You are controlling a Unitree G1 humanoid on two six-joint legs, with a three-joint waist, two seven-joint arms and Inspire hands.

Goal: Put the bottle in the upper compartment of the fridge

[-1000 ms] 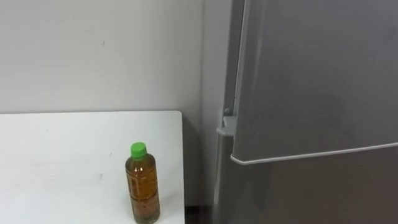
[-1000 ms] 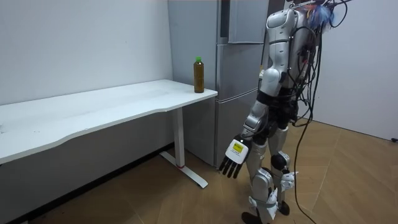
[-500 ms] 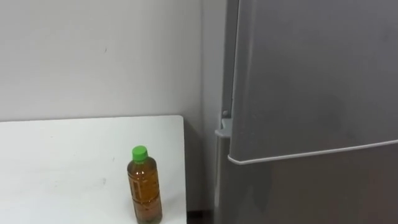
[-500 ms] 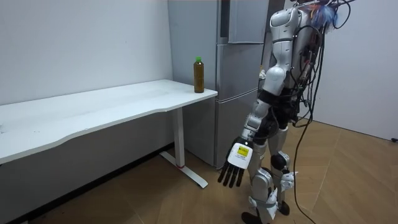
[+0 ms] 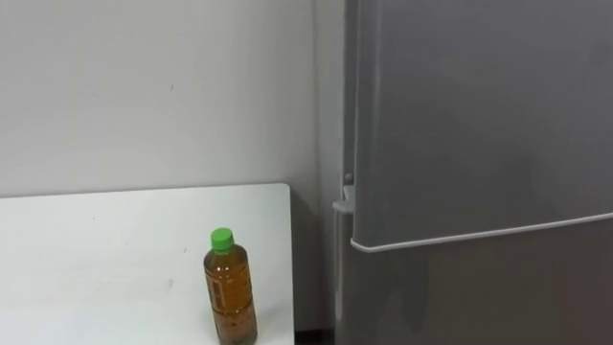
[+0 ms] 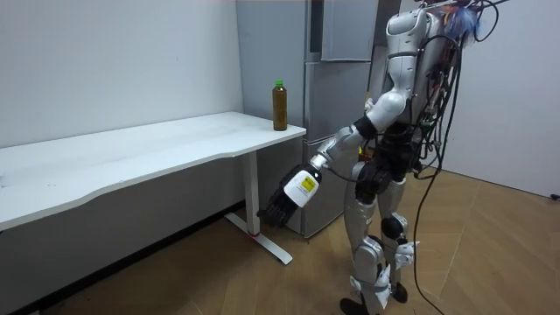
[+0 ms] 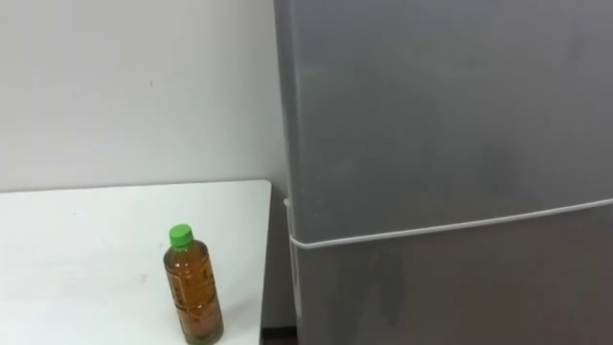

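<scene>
Bottle [image 5: 230, 287] stands upright on the tabletop [image 5: 96, 240], near its right edge and just beside the fridge [image 5: 460, 287]. Green cap [image 5: 221, 240] up, long axis vertical. It sits left of centre in our eye views, so we take the left arm as the nearer one.

In the room view our left hand [image 6: 289, 199] is out in front of us, below tabletop level, fingers straight and loose, holding nothing. Bottle is up and beyond it, well apart.

We judge the reach as up and forward, then a side wrap round the bottle's body, hand coming in level across that vertical axis.

Upper door [image 5: 479, 115] already stands open. Nothing of the task is done yet.
</scene>
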